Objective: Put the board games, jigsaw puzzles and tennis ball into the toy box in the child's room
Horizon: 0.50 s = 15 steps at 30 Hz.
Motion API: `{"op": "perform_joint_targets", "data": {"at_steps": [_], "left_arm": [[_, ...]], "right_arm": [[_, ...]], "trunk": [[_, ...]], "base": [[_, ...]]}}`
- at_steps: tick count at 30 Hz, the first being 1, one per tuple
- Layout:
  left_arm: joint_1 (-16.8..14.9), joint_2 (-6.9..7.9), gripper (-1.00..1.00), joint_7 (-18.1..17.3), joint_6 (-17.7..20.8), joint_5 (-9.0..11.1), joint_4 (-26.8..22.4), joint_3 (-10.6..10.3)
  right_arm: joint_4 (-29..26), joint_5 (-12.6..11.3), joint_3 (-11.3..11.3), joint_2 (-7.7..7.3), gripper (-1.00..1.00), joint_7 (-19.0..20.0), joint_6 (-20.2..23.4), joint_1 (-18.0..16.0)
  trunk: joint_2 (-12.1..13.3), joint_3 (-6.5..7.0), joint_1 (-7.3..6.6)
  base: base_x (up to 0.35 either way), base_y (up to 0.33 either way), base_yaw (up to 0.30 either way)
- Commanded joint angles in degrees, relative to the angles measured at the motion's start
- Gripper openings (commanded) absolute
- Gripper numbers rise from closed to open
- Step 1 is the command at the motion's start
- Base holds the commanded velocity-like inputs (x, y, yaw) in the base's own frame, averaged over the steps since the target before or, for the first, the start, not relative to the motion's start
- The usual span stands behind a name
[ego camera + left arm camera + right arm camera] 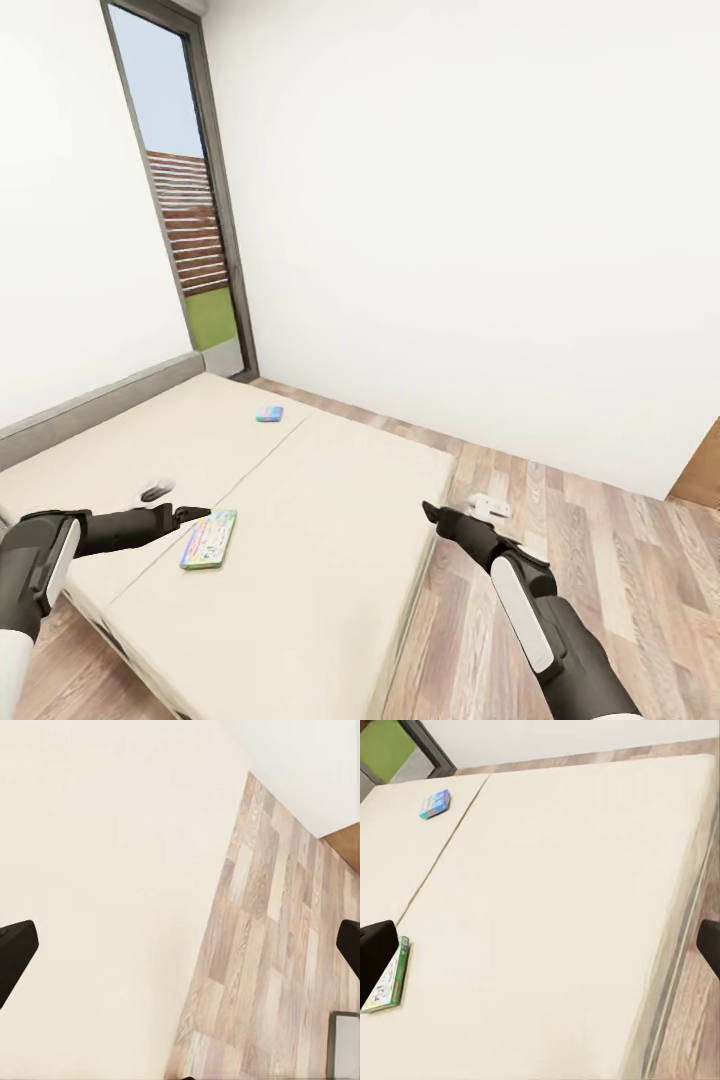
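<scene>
Left end effector (196, 514): mine, fingers spread wide, empty, over the bed (330, 520), just beside the green-edged board game (209, 539).
Right end effector (430, 512): mine, spread wide, empty, at the bed's floor-side edge.
Green-edged board game: flat on the mattress beside its seam.
Small blue board game (269, 413): farther up the bed, near the window (185, 200).

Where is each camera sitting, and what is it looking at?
Head view: up on the robot's head, looking down over the bed with two game boxes, the white-covered game box and the small blue game box; both arms show, with the left gripper and the right gripper.
Left wrist view: on the left arm, facing the mattress and the wood floor; dark fingertips at the edges.
Right wrist view: on the right arm, looking across the bed; fingertips show.
Head and right wrist views share both game boxes.
</scene>
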Motion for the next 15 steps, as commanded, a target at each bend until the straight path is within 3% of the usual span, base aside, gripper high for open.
{"op": "perform_joint_targets", "data": {"at_steps": [1, 9, 15], "left_arm": [[-0.1, -0.03, 1.0, -0.4, 0.4, -0.3, 0.0, 0.1], [-0.1, -0.03, 1.0, -0.4, 0.4, -0.4, 0.0, 0.1], [-0.1, -0.06, 1.0, -0.4, 0.4, -0.4, 0.0, 0.1]], "right_arm": [[0.0, -0.4, 0.0, 0.04, 1.0, -0.2, 0.2, -0.1], [0.1, -0.2, 0.2, 0.14, 1.0, -0.3, 0.1, 0.0], [0.1, -0.2, 0.3, 0.15, 1.0, -0.3, 0.1, 0.0]], "trunk": [[-0.1, -0.13, 0.04], [-0.1, -0.13, 0.04], [-0.1, -0.13, 0.04]], "base": [[-0.006, 0.018, -0.12], [-0.056, 0.149, -0.033], [-0.013, 0.045, -0.003]]}}
